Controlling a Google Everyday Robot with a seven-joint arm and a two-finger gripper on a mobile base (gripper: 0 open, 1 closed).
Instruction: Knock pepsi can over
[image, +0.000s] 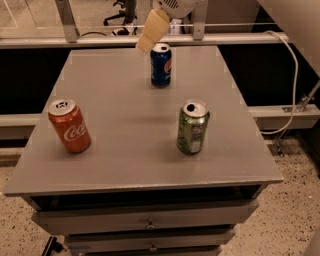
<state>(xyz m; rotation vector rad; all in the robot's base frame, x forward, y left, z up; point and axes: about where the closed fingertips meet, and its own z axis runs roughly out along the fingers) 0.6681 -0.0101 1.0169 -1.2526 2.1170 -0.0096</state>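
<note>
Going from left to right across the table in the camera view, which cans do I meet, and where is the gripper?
Coca-Cola can → pepsi can → green can. The gripper hangs well above the pepsi can, to its left in the view, and overlaps it there, so I leave it out of the order.
</note>
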